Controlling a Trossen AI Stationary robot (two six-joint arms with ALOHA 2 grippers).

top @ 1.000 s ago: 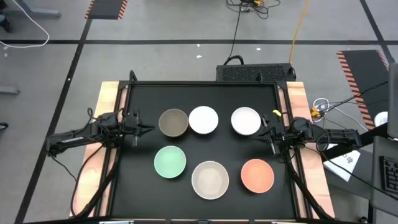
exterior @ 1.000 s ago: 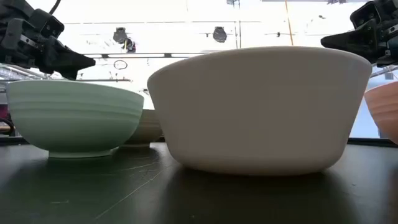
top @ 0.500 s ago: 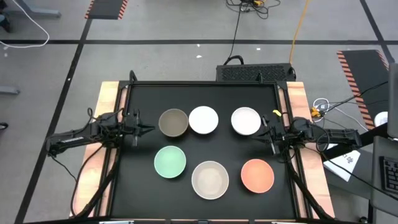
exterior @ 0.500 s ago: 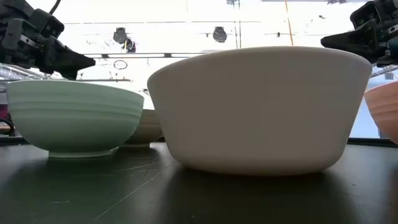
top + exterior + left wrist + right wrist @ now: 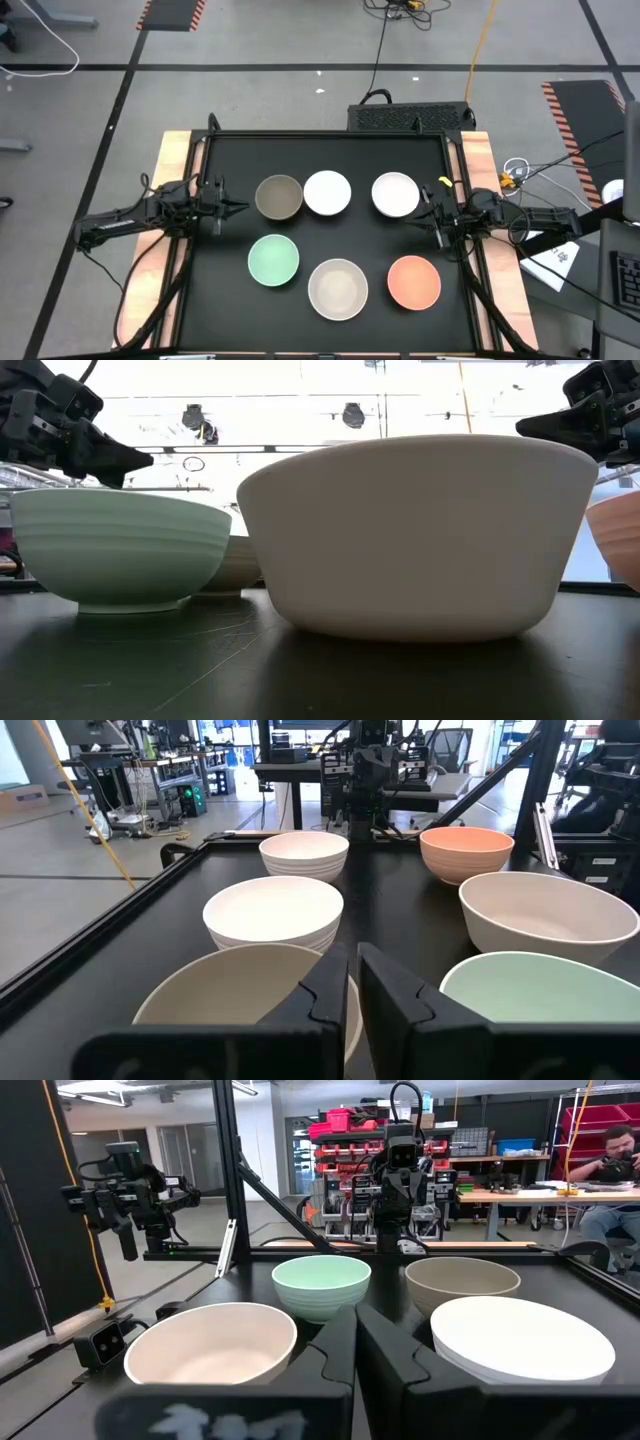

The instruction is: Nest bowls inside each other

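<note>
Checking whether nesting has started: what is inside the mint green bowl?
Nothing: the mint green bowl shows a bare inside from above, standing apart from the other bowls. The table beneath its base is covered.

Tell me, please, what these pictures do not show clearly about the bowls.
- Low view: the cream-beige bowl fills the middle and hides both white bowls.
- Low view: the salmon-orange bowl is cut by the picture's edge.
- Low view: the grey-brown bowl peeks from behind the mint green bowl.
</note>
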